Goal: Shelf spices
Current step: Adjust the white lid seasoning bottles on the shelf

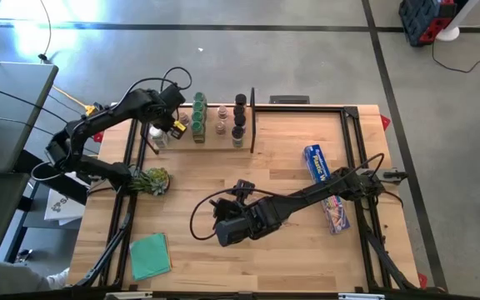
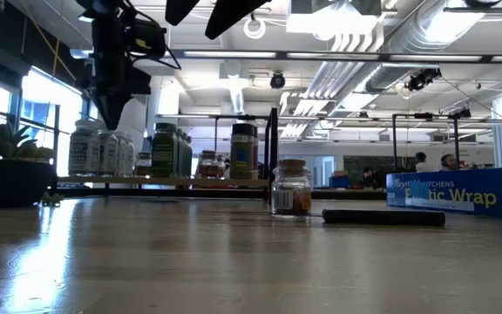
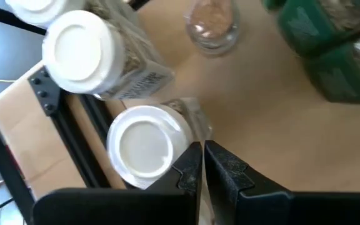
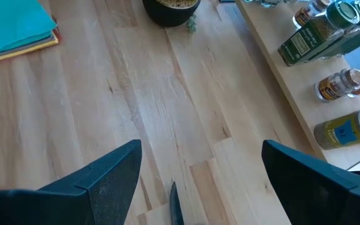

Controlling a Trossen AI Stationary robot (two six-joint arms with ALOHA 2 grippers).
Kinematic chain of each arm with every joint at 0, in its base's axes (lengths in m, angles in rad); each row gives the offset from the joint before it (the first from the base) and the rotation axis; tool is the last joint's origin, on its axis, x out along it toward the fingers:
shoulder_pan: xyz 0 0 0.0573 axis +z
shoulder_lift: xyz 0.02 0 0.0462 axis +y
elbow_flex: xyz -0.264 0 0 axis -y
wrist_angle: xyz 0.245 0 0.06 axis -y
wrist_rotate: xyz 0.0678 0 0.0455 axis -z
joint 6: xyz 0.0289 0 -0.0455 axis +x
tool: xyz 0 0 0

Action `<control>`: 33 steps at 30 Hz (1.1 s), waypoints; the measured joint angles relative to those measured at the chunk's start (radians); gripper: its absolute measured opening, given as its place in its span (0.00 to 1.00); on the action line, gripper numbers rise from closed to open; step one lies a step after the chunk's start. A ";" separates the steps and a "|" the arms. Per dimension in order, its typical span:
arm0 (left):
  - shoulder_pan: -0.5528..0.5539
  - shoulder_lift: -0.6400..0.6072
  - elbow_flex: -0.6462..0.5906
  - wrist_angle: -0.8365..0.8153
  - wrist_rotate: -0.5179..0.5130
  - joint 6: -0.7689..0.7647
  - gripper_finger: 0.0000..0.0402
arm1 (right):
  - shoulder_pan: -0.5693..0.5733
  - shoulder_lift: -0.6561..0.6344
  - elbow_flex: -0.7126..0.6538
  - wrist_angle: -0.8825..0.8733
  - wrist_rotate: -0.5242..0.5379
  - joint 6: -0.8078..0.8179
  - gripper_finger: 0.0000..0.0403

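The shelf is a pale plank at the table's far side with a black rod at each end. It carries several spice jars: green-capped, dark-capped and, at its left end, white-capped ones. Another jar with brownish contents stands on the table nearer the middle, seen only in the low view. My left gripper is shut, right above the white-capped jars beside one white cap. My right gripper hangs open over bare tabletop near the middle. My left gripper comes from above, pointing down, with its shut fingers right beside the rim of a white cap at the shelf's left end. Whether they touch the cap, I cannot tell. The jar stands upright on the shelf.
A long blue wrap box lies on the right of the table. A small potted plant stands on the left, and green paper sheets lie near the front left corner. A dark bar-like object lies beside the loose jar.
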 joint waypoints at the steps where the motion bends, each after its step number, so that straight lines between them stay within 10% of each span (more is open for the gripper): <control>1: 0.002 0.001 0.000 0.003 -0.004 0.000 0.03 | 0.000 0.000 0.000 0.000 0.000 0.000 0.81; 33: 0.052 -0.015 0.027 0.138 0.016 0.035 0.02 | 0.000 0.000 0.000 0.001 -0.004 0.000 0.81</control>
